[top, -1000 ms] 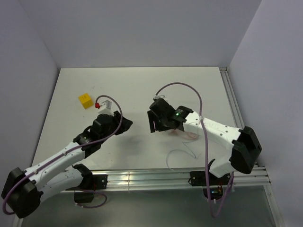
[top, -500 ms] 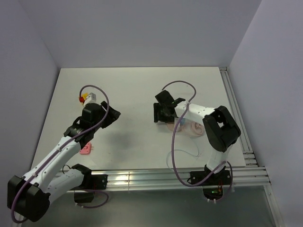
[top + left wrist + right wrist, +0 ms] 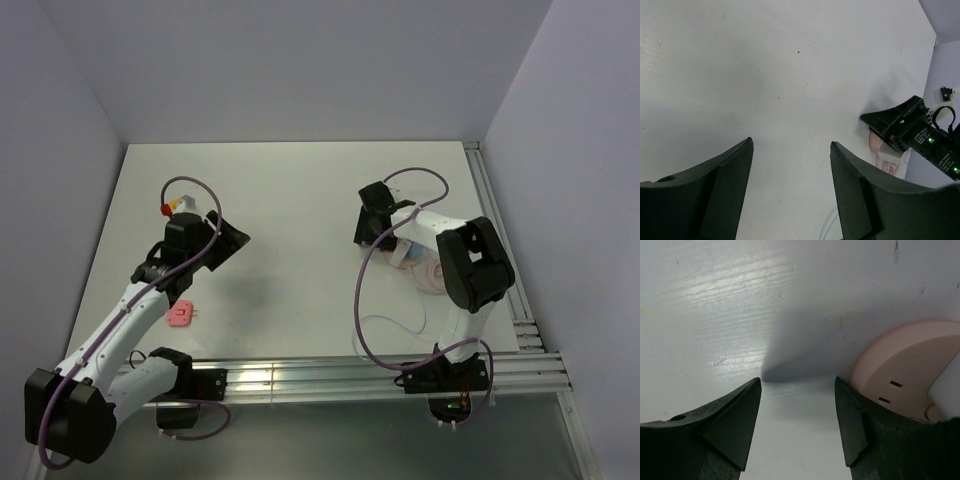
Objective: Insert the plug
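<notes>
The light-blue plug is only partly visible in the top view; the right arm covers the spot where its cable leads. The thin white cable [image 3: 392,322] loops on the table near the front right and also shows in the left wrist view [image 3: 826,231]. My right gripper [image 3: 365,232] is open and empty, low over the table beside the round pink piece [image 3: 430,272]. In the right wrist view the gripper [image 3: 797,380] is open, with the pink piece [image 3: 900,371] and a white block [image 3: 947,385] just right of it. My left gripper [image 3: 234,241] [image 3: 791,141] is open and empty.
A yellow cube [image 3: 174,205] sits at the far left, half hidden by the left wrist. A small flat pink piece [image 3: 182,316] lies near the left arm. A metal rail [image 3: 500,240] runs along the table's right edge.
The left arm has swung left and back, uncovering the small flat pink piece. The right gripper has moved right and farther back, up beside the round pink piece. Both stay open.
</notes>
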